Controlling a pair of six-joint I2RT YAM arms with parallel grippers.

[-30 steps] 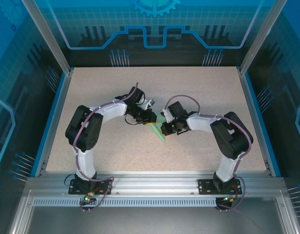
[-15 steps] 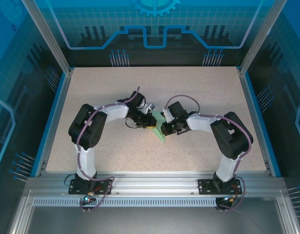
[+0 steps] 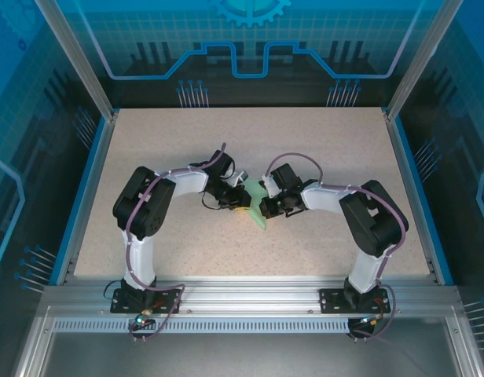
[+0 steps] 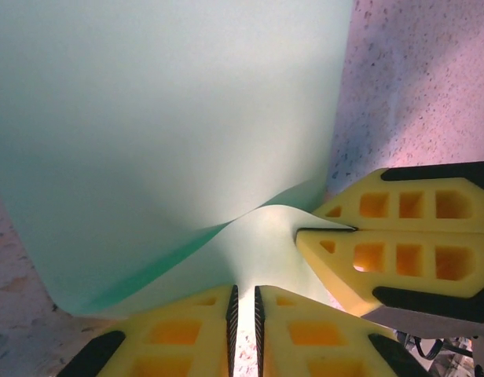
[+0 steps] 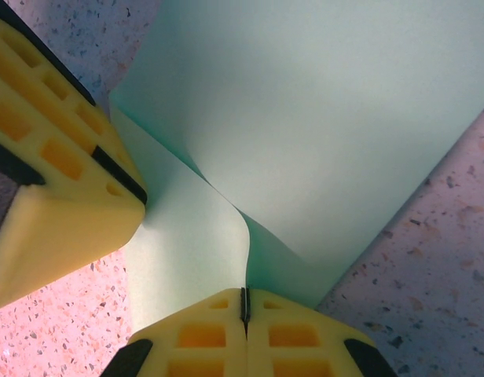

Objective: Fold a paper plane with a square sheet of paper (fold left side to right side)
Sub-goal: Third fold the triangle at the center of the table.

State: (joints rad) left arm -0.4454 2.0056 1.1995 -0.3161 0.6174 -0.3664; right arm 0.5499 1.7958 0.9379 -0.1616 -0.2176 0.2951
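The square sheet of paper [image 3: 260, 214] is pale mint green and lies mid-table between both arms, folded over itself with one flap bulging up. In the left wrist view the sheet [image 4: 171, 118] spreads ahead of my left gripper [image 4: 243, 289]. Its jaws stand a narrow slit apart at the flap's edge, with table speckle showing through the slit. My right gripper [image 5: 244, 292] is shut on the raised fold of the paper [image 5: 328, 102]. From above, the left gripper [image 3: 242, 206] and right gripper [image 3: 265, 206] sit almost tip to tip over the sheet. Each gripper shows in the other's wrist view: the right gripper [image 4: 311, 226] and the left gripper [image 5: 137, 193].
The speckled beige table [image 3: 328, 149] has a raised blue rim [image 3: 90, 181] on both sides and an aluminium rail [image 3: 250, 292] at the near edge. Slanted frame posts [image 3: 77, 59] rise at the back corners. Open tabletop surrounds the paper.
My left arm has lowered its gripper beside the right gripper over the paper. The right arm has held still, keeping its pinch.
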